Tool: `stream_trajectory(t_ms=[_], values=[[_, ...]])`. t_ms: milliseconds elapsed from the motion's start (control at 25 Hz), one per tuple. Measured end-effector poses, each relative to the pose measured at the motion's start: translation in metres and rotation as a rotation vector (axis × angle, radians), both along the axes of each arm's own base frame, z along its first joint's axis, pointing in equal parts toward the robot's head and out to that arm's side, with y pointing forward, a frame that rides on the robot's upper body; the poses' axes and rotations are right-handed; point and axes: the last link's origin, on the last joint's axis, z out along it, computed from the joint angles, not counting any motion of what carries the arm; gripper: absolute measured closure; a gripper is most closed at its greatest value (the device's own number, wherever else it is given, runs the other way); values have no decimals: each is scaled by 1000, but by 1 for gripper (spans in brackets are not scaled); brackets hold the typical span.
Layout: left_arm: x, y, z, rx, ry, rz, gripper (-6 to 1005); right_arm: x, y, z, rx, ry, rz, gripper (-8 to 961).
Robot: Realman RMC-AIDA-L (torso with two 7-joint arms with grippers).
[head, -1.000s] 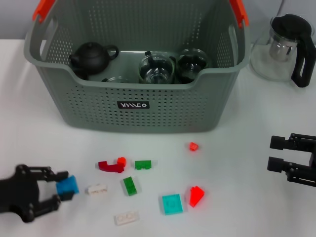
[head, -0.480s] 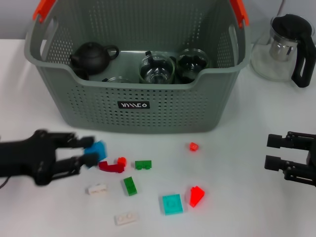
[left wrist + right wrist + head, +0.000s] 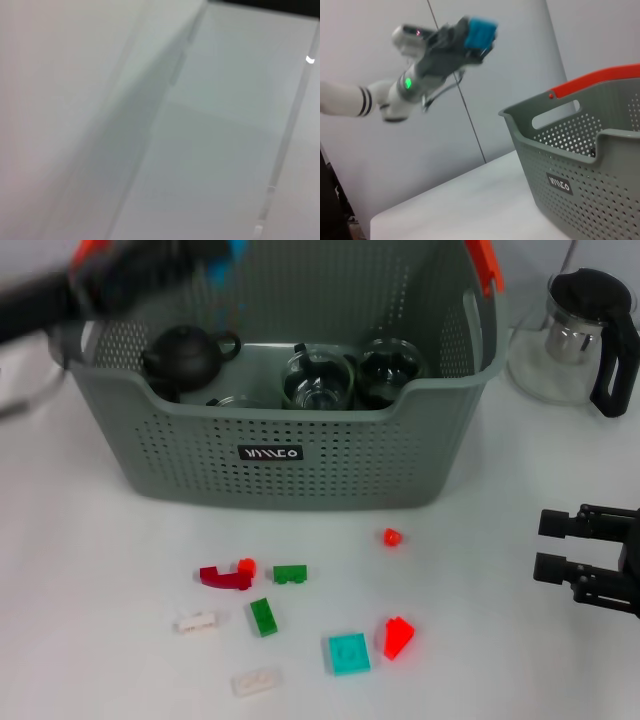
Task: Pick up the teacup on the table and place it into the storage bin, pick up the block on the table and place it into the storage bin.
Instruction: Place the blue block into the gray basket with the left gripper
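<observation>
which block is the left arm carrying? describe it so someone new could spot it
Start at the large grey perforated storage bin with orange-red handle tips. The black left gripper is raised in the air above and beside the bin's left handle end. Clamped at its tip is a bright blue plastic block, the only blue one and the only block off the white table.

We've got a grey storage bin [image 3: 300, 455], perforated all over with little dots, orange-red handle tips, and a small black label [image 3: 270, 453] with white lettering. The block [image 3: 480, 33] clamped in the dark left gripper [image 3: 470, 42] is bright blue; that arm is white with black stripes and a green light. On the white table [image 3: 90, 570] we see loose bricks: dark red [image 3: 222, 578], two green, two white, one teal [image 3: 349, 653], a couple of red-orange. Inside the bin there's a black teapot [image 3: 185, 357]. The right gripper [image 3: 560, 552] is black.
</observation>
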Motion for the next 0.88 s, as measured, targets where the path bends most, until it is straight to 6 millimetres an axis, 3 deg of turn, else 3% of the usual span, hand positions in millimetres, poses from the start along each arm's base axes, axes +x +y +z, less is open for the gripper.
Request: stream_trajectory(t_ms=[240, 400, 600, 880], values=[[48, 50, 43, -26, 257, 83, 603, 0, 0, 0, 1, 1, -1, 349], [84, 74, 50, -10, 559, 136, 602, 0, 0, 1, 4, 5, -3, 349], [115, 94, 20, -45, 837, 164, 603, 0, 0, 0, -1, 2, -5, 349], [113, 103, -61, 16, 1197, 178, 603, 1, 0, 0, -5, 3, -14, 349]])
